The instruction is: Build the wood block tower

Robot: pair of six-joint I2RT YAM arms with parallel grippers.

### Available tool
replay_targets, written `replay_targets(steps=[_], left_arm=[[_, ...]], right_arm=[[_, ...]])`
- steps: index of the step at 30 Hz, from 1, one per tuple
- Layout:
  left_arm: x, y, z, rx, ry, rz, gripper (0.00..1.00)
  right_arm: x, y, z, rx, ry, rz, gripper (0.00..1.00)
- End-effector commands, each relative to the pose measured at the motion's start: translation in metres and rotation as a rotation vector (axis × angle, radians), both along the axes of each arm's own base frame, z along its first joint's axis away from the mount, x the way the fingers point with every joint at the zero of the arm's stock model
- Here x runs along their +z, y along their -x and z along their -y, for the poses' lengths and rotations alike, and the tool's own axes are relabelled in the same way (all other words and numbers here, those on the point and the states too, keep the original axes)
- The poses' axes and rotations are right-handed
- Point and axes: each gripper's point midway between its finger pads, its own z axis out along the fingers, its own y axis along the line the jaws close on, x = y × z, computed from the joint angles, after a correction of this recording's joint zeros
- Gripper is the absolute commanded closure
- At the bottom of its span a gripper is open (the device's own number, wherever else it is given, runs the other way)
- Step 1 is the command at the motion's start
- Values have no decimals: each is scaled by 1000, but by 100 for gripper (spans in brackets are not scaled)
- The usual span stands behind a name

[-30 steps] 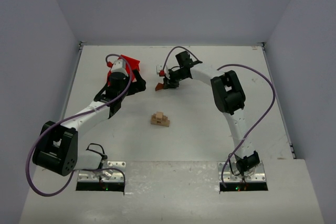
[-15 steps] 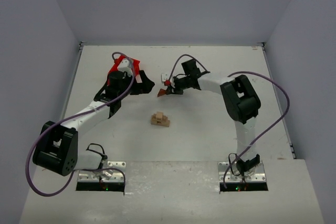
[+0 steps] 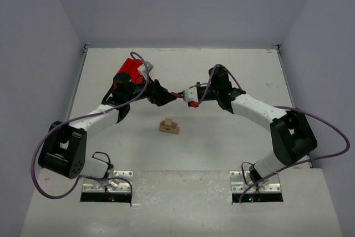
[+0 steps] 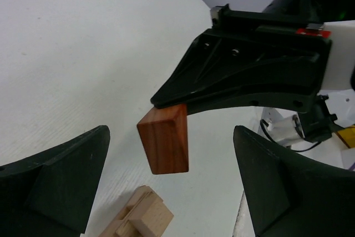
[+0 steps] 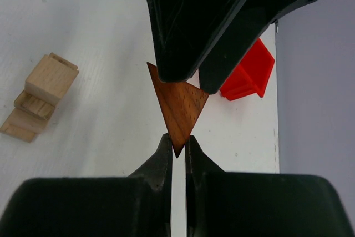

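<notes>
Reaching toward each other above the white table [image 3: 255, 65], the left arm [image 3: 102, 116] and the right arm [image 3: 255, 108] meet near the middle. I judge this to be a handover: one arm offers a piece and the other is placed to receive it.

The left gripper [image 4: 170, 137] is wide open. In its own wrist view its two black fingers [image 4: 61, 176] stand far on each side of the piece and do not touch it, so there is room to close on the flat faces. The right gripper [image 5: 177, 144] is narrow and clamped on the piece. It pinches only the lower corner, which leaves most of the body free for the other fingers.

The red plastic bin [image 3: 132, 68] lies at the far left part of the table, behind the left arm, and seems to have no role now.

The stack of pale tan wooden blocks [image 3: 169, 126] sits on the table between the two arms, closer to their bases. It has a cube on top of flat slabs, so the tower looks nearly complete.

The reddish-brown triangular wooden wedge [image 4: 164, 146] hangs in the air over the table, between the left fingers, near the stack but apart from it. It is probably the roof, so it needs a grip that lets one flat side go down on the cube. The corner pinch looks thin, and I think the wedge could turn or slip if the left fingers close unevenly.
</notes>
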Motion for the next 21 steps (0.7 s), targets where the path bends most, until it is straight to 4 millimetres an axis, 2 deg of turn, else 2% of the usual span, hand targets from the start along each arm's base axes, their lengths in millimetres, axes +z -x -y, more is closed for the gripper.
replay_targets(steps=[1,4,12,21], left_arm=[[35,14,12,-168,81,122,14],[31,13,14,-171,79,100,24],[14,5,17,-137,55,42,30],[17,6,22,-174,66,31,41]], right_arm=[[8,5,-3,31,-3,76,100],[7,6,-4,22,-1,87,100],[19,6,-5,19,-31,130,100],[21,20,-10,77,-27,173,100]])
